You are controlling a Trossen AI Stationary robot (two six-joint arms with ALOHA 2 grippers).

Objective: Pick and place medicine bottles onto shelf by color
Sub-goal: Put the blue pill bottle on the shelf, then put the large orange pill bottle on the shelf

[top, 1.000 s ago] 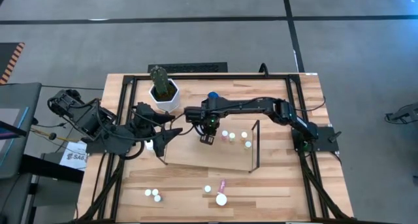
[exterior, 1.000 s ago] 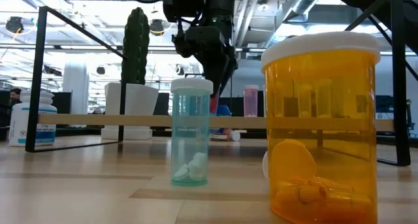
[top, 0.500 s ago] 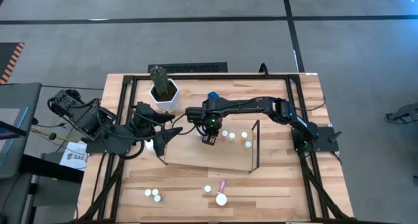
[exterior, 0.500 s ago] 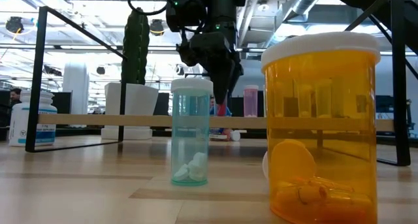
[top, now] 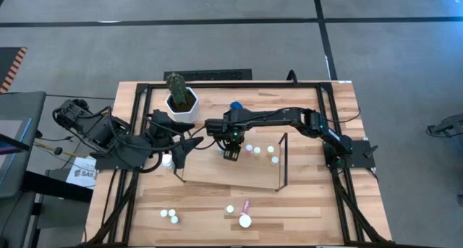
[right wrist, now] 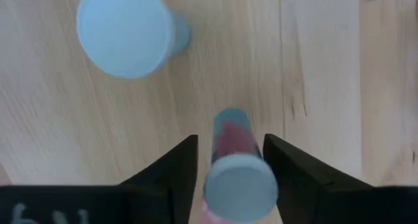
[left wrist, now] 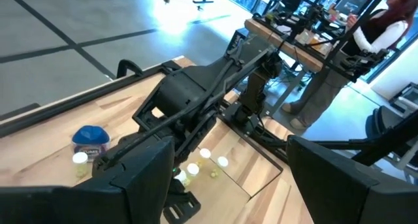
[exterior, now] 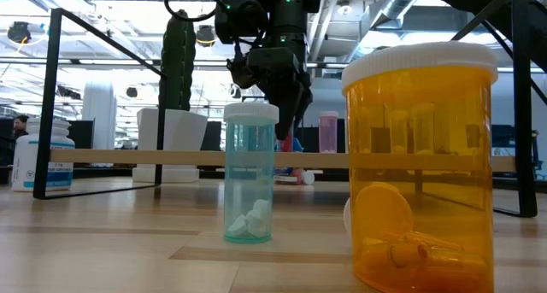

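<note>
Right gripper (top: 230, 155) over the shelf (top: 217, 172), near the middle of its 12 o'clock edge — jaws apart, straddling a small pink bottle (right wrist: 234, 162) with a pale cap; fingers (right wrist: 171, 168) either side, contact not clear. Another pale-capped bottle (right wrist: 127, 29) upright on the shelf wood just beside. Further along the shelf toward 3 o'clock, four more small bottles (top: 257, 150) in a loose row near the end panel. Blue-capped bottle (top: 236, 106) off the shelf at 12 o'clock, near the cactus pot (top: 181, 102). Loose bottles on the worktop (top: 311, 212) at 6 o'clock — a white-capped group (top: 169, 216) and an orange one (exterior: 420, 161). Left gripper (top: 181, 148) parked at the shelf's 9 o'clock end, jaws apart, empty.
</note>
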